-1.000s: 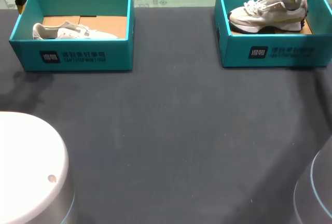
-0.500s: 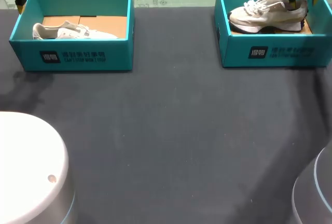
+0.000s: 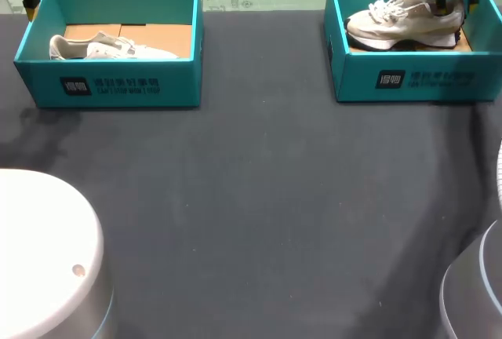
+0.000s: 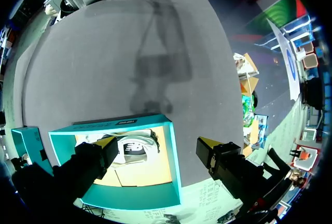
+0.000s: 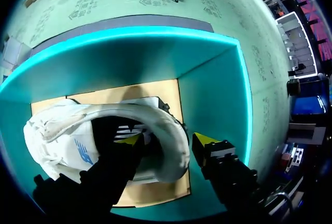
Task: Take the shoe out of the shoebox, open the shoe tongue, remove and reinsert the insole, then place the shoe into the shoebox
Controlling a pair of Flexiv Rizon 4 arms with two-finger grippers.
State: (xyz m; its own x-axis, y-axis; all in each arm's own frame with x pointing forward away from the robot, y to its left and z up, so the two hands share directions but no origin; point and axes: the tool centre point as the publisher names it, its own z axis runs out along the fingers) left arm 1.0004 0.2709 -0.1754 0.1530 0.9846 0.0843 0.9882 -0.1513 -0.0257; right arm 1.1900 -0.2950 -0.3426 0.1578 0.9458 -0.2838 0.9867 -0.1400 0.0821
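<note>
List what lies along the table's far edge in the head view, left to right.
left gripper → left shoebox, holding the left shoe → table → right shoebox, holding the right shoe, right gripper at its heel.

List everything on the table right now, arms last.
Left teal cardboard shoebox: one, teal, table's far left.
Right teal cardboard shoebox: one, teal, table's far right.
Left off-white sneaker: one, off-white, inside the left shoebox.
Right off-white sneaker: one, off-white, dark sole, inside the right shoebox.
Dark grey table cover: one, under both boxes.
Left hand: one, black, yellow tips, open, empty, over the left shoebox's far corner.
Right hand: one, same colours, open, straddling the right sneaker's heel.
</note>
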